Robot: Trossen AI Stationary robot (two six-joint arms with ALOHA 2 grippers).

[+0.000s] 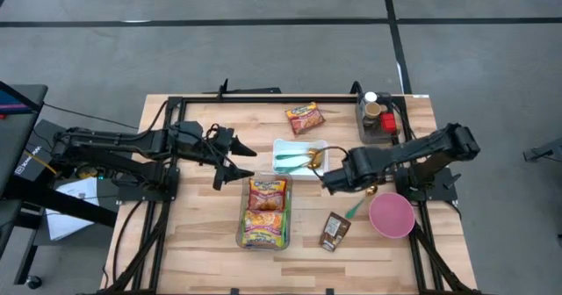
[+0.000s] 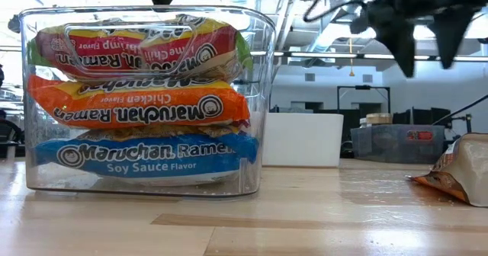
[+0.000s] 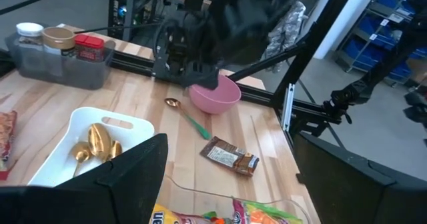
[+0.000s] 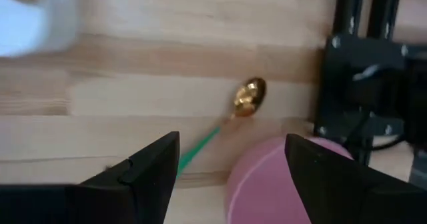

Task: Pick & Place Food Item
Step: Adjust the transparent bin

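Observation:
A clear bin [image 1: 265,212] near the table's middle holds two stacks of ramen packs [image 2: 141,107]. A loose ramen pack [image 1: 305,118] lies flat toward the far edge. A brown snack packet [image 1: 335,231] lies flat right of the bin. My left gripper [image 1: 250,161] hovers open above the table, just beyond the bin's far end, with nothing between its fingers [image 3: 133,177]. My right gripper [image 1: 327,184] is open and points steeply down, above a green-handled spoon beside the pink bowl. The spoon [image 4: 249,96] shows past its fingers.
The white tray holds gold spoons [image 3: 97,141]. A pink bowl [image 1: 392,214] stands at the right, the green-handled spoon [image 1: 360,203] lying beside it. A dark container of jars [image 1: 378,119] sits at the far right corner. Black frame rails [image 1: 263,94] border the table.

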